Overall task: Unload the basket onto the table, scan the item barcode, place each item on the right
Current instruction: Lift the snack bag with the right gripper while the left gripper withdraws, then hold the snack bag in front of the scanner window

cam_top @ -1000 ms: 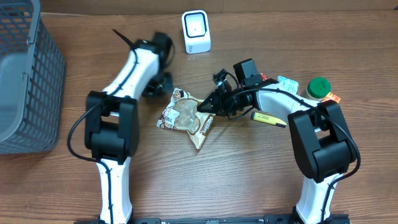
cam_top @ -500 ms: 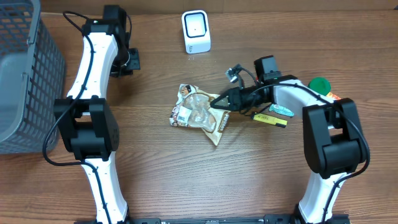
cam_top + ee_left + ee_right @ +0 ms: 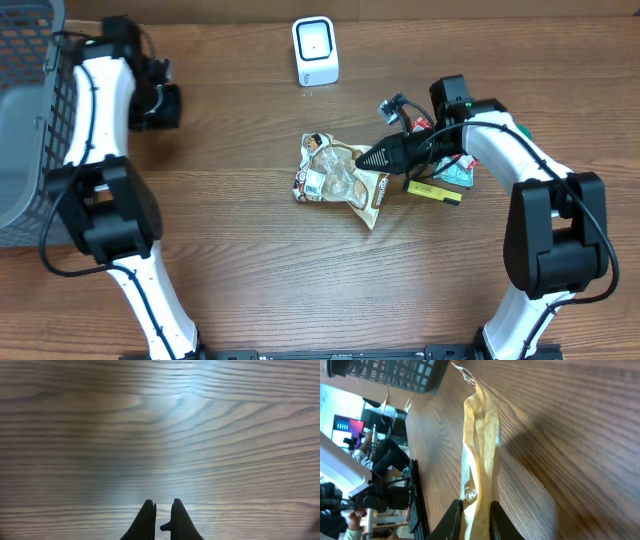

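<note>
Throughout, wood-grain tabletop (image 3: 250, 280) beneath pouch (image 3: 340, 182).

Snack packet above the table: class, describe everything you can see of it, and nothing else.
The snack packet is a crinkled, foil-like pouch, tan with brown print, a glossy clear patch and small white labels. It is held in the air above the middle of the wooden table. The right end effector is shut on its right edge; in the right wrist view it shows edge-on, thin and creased.
</note>
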Available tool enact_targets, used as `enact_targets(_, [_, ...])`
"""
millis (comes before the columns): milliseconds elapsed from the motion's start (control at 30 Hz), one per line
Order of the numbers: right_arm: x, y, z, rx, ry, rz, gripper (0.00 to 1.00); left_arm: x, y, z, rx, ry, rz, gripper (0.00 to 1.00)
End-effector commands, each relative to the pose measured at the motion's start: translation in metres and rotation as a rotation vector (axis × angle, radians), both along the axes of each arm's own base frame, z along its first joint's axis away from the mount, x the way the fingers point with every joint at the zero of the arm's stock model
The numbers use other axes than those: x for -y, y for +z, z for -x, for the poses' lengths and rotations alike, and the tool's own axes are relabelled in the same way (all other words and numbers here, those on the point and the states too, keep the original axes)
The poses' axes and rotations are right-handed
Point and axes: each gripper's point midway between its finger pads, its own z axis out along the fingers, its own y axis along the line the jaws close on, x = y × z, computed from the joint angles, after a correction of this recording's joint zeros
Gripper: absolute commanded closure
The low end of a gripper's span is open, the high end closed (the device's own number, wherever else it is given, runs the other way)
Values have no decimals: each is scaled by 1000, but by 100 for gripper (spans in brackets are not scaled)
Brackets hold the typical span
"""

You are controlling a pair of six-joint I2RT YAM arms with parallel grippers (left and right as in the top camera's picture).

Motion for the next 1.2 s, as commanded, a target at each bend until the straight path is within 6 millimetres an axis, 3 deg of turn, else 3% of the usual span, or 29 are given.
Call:
enact_targets(0, [-3, 30, -8, 130, 30, -22, 97, -2, 19, -4, 61, -32, 54, 95])
enact_targets(200, [-4, 35, -12, 145, 26, -30, 97, 0, 19, -4, 63, -74, 49, 88])
enact_targets(267, [-3, 37, -15, 160, 23, -17, 97, 1, 19, -4, 63, -75, 48, 76])
enact_targets(300, [-3, 39, -19, 174, 21, -7, 97, 2, 18, -5, 65, -76, 48, 59])
enact_targets(333, [-2, 42, -22, 186, 17, 2, 97, 2, 19, -5, 68, -77, 48, 23])
enact_targets(367, [-1, 47, -29, 196, 2, 21, 97, 2, 19, -7, 73, -78, 47, 0])
enact_targets(533, [16, 78, -72, 324, -100, 215, 97, 2, 19, -9, 80, -78, 45, 0])
enact_targets(700, [31, 149, -109, 535, -205, 342, 97, 2, 19, -9, 80, -78, 45, 0])
enact_targets(867, [44, 195, -140, 761, -315, 520, 97, 2, 19, -9, 80, -78, 45, 0])
enact_targets(1033, [27, 202, -164, 980, -285, 658, 97, 2, 19, -9, 80, -78, 45, 0])
enact_targets(1167, [8, 180, -186, 1100, -209, 778, 97, 2, 19, -9, 80, -79, 45, 0])
